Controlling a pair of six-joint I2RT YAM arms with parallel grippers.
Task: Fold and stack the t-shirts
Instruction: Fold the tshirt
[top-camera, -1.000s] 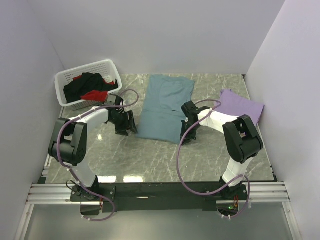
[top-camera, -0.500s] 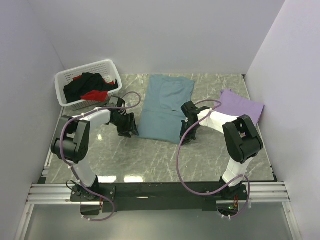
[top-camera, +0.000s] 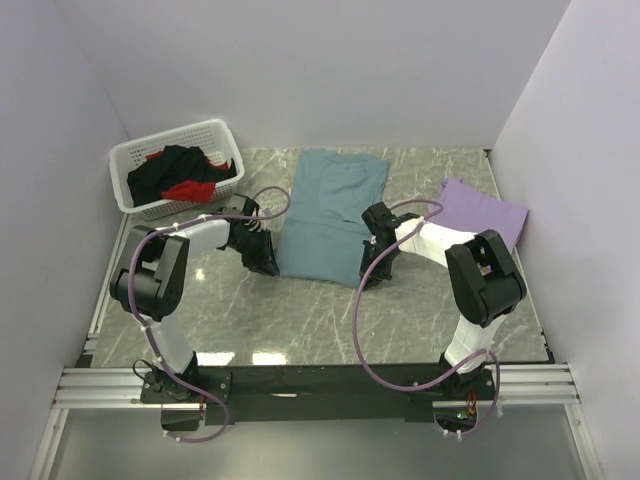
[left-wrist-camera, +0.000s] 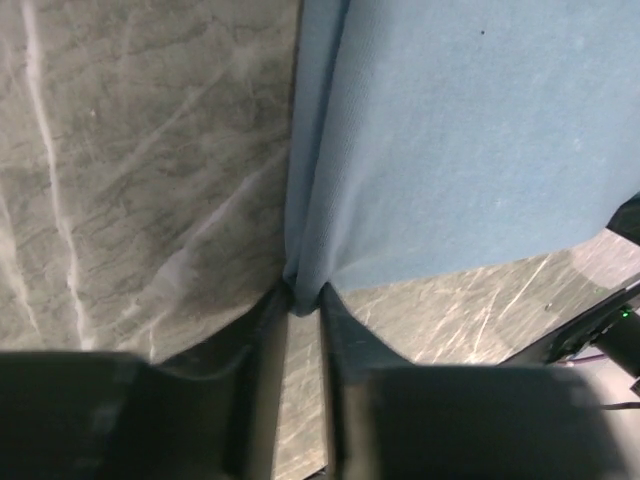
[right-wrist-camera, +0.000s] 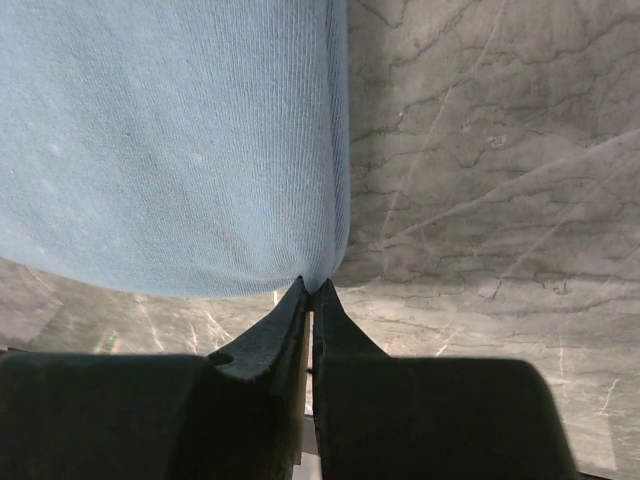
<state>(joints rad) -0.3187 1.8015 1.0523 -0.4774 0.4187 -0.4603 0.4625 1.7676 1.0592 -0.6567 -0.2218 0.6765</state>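
Four t-shirts are showing: one teal t-shirt (top-camera: 325, 215) is lying folded lengthwise in the middle of the tabletop (top-camera: 300, 320), one lavender t-shirt (top-camera: 485, 212) is sitting folded by the right edge, and one black t-shirt (top-camera: 165, 172) and one red t-shirt (top-camera: 190, 189) are waiting crumpled in the one basket (top-camera: 215, 130) at the far-left corner. The left gripper (top-camera: 265, 262), jaws narrow, is pinching the teal one's near-left corner, and the right gripper (top-camera: 372, 270), jaws tight, is nipping its near-right corner. One shirt is looking finished, the teal half done, and stacking is not looking started
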